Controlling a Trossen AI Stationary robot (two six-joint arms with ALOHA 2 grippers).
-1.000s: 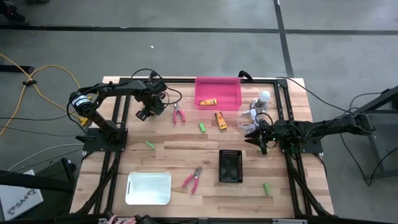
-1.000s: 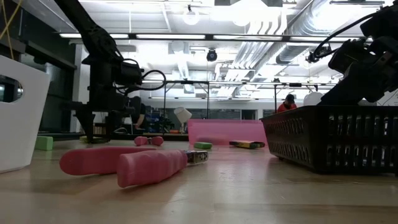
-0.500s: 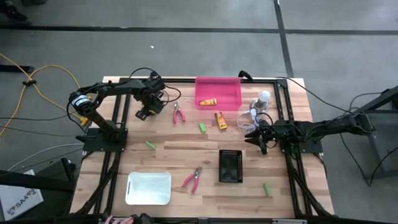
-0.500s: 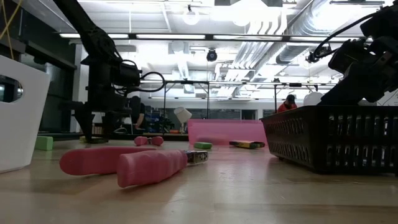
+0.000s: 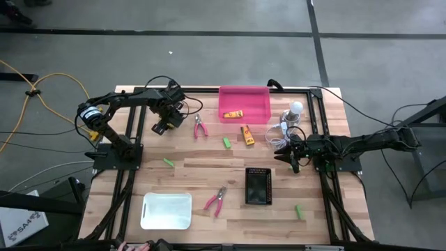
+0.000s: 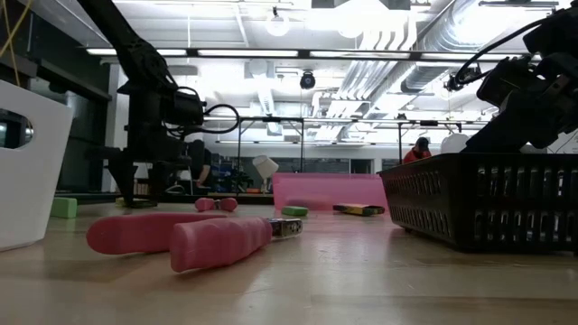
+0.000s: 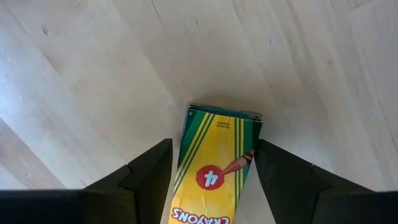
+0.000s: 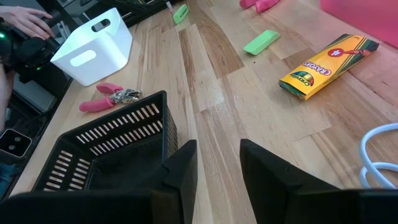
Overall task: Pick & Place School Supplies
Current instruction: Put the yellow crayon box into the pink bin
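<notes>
Left wrist view is showing the left gripper (image 7: pixel 211 168) part open around a crayon box (image 7: pixel 214 168) on the desk (image 7: pixel 93 74). Right gripper (image 8: pixel 217 163) is waiting released beside the black basket (image 8: pixel 106 146).

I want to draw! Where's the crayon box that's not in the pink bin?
In the high view, the crayon box lies on the table just below the pink bin, right of a green block.
</notes>
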